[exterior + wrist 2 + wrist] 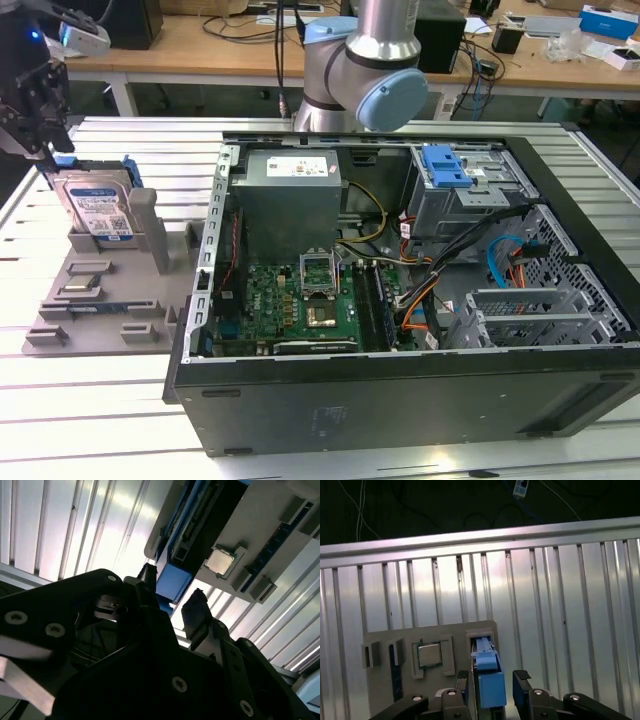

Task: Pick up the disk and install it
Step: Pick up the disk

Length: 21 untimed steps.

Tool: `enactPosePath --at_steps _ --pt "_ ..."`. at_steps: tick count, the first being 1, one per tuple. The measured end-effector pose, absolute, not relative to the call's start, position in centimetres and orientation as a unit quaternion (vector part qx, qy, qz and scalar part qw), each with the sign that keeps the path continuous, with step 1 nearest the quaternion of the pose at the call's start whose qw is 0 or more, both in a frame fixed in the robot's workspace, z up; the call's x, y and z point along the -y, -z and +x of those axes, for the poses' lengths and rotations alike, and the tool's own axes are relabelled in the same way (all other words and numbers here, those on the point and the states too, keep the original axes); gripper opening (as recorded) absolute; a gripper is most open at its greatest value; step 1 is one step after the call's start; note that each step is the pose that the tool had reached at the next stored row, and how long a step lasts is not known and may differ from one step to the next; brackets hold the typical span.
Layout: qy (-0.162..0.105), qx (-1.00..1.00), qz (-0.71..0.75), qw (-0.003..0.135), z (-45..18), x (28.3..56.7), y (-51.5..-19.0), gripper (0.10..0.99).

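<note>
On the slatted metal table an open computer case is laid on its side, so that its boards and cables are seen from above. Behind the case the grey and blue arm is seen rising. At the exterior view's left, just beside the case, a grey holder is set flat on the table. The disk is stood on edge in a slot of this holder, outside the case, with its white-and-blue label turned to the camera and its blue rail frame around it. The gripper is held directly over the disk's upper end. Its fingers are parted and placed one on each side of the frame's blue end, with a thin gap left at the side where it can be seen. A small square silver chip is seated in a neighbouring pocket of the holder.
</note>
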<state>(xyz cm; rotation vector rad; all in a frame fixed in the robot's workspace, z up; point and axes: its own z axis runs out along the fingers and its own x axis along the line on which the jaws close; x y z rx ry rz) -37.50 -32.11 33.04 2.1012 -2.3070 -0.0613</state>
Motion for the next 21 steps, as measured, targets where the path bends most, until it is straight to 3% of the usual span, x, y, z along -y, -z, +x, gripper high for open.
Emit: enactPosePath --at_steps 20,21 --pt "0.017 0.708 0.706 0.013 -35.3 32.0 -28.8 0.482" --pt "0.011 0.708 0.706 0.007 -35.3 32.0 -28.8 0.482"
